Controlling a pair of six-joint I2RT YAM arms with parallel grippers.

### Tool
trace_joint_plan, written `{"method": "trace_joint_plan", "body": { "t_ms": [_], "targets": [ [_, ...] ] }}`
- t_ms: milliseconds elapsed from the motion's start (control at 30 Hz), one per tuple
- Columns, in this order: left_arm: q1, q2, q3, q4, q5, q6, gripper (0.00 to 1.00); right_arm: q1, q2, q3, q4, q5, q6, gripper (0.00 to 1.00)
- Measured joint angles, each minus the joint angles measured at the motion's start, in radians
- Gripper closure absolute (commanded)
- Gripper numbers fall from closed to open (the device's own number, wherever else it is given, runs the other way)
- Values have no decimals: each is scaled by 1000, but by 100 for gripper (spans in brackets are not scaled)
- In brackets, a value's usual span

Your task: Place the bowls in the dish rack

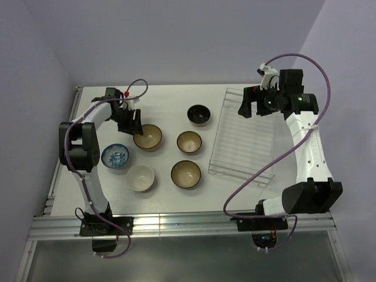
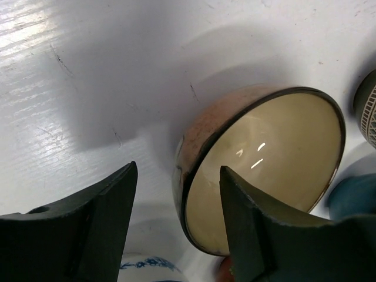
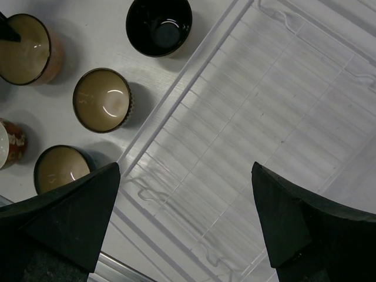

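Note:
Six bowls stand on the white table left of the clear dish rack (image 1: 247,138): black (image 1: 198,114), tan (image 1: 148,137), tan (image 1: 189,142), tan (image 1: 185,174), blue-patterned (image 1: 116,156) and cream-white (image 1: 141,178). My left gripper (image 1: 132,123) is open at the far-left rim of the first tan bowl (image 2: 276,147). In the left wrist view the gripper (image 2: 176,223) straddles that rim, with one finger inside the bowl and the other outside. My right gripper (image 1: 252,106) is open and empty, held above the rack (image 3: 258,117), which holds no bowl.
The right wrist view shows the black bowl (image 3: 160,26) and two tan bowls (image 3: 101,100) (image 3: 59,167) just left of the rack's edge. The blue-patterned bowl (image 2: 147,267) lies close to my left fingers. Grey walls close in the table on the left and at the back.

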Motion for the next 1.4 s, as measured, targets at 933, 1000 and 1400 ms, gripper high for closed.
{"method": "trace_joint_plan", "body": {
  "t_ms": [933, 1000, 1400],
  "targets": [
    [-2, 102, 0, 9, 105, -23, 73, 0, 22, -42, 9, -43, 29, 0],
    [-2, 105, 0, 1, 104, -23, 78, 0, 22, -42, 9, -47, 29, 0],
    [-2, 131, 85, -63, 103, -28, 100, 0, 22, -39, 13, -82, 61, 0]
  ]
}}
